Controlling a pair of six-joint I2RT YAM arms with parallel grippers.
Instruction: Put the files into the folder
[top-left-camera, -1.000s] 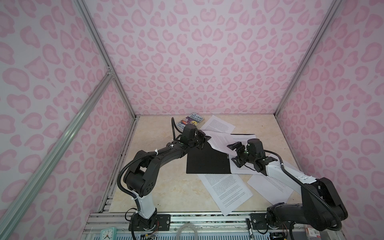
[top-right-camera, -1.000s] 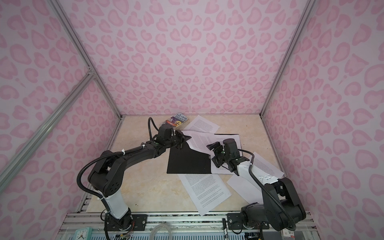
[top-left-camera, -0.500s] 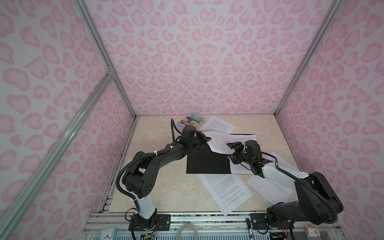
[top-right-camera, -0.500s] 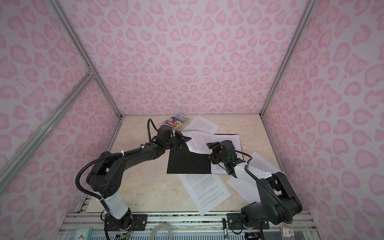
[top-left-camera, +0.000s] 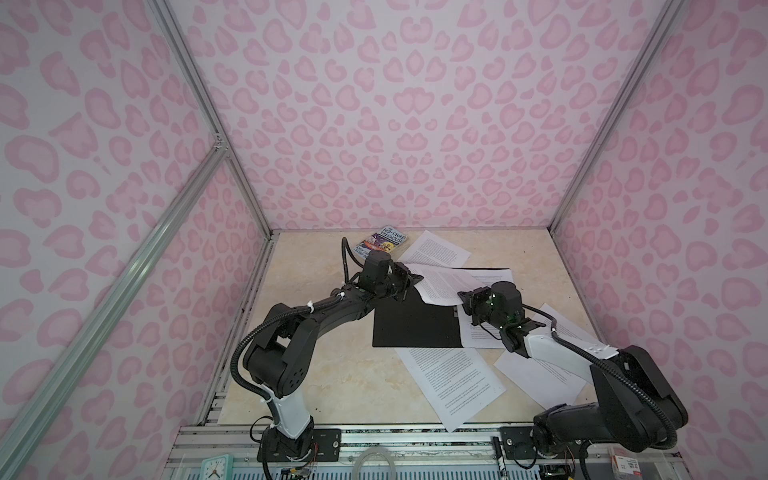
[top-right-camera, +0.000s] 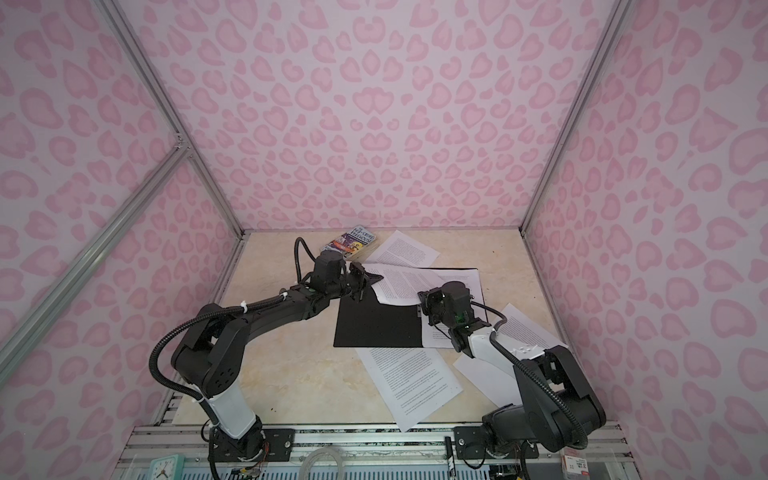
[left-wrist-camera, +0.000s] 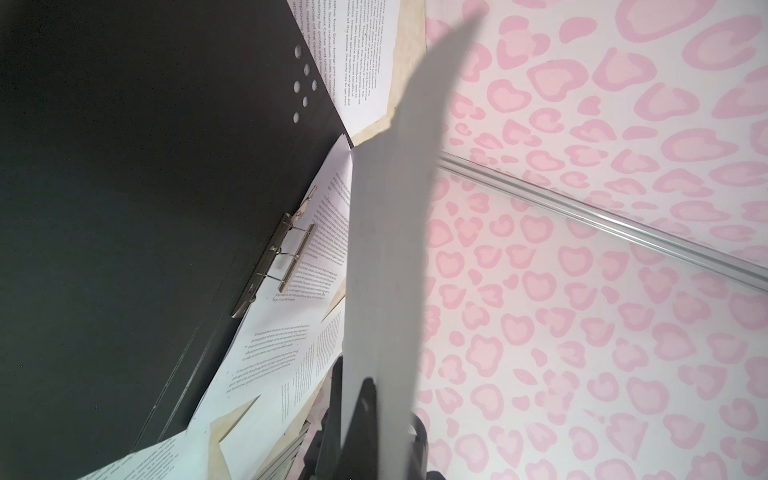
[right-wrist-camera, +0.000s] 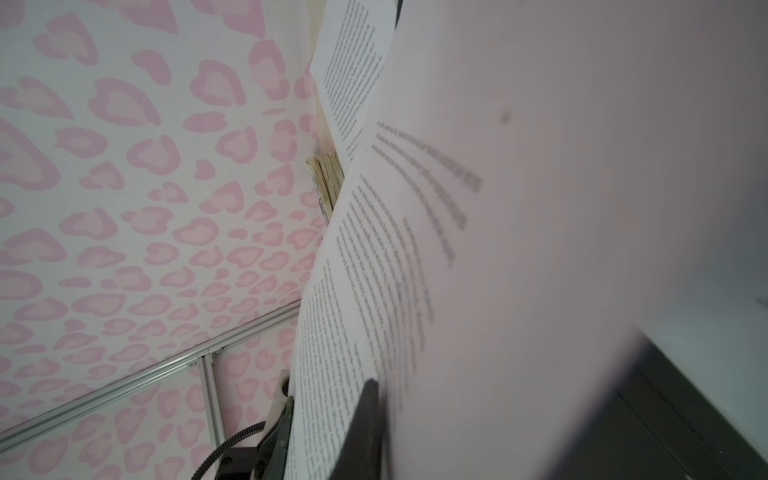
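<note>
A colourful paperback book (top-left-camera: 384, 244) lies flat at the far edge of the beige marbled table (top-left-camera: 328, 374), near the back wall (top-left-camera: 415, 124) (pink blotches on white). A small clock (top-left-camera: 216, 469), perhaps mint-green, sits below the front rail (top-left-camera: 415, 432).

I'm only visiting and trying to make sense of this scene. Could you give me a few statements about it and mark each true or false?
1. The folder lies open with its black inside facing up. True.
2. The colourful book lies inside the folder. False: it sits near the far edge of the table, outside the folder.
3. Both grippers are pinching paper. True: the left gripper and the right gripper are shut on the raised sheet, seemingly the same one.
4. Every sheet is already filed. False: several lie outside the folder, like the loose sheet nearest the robot.
</note>
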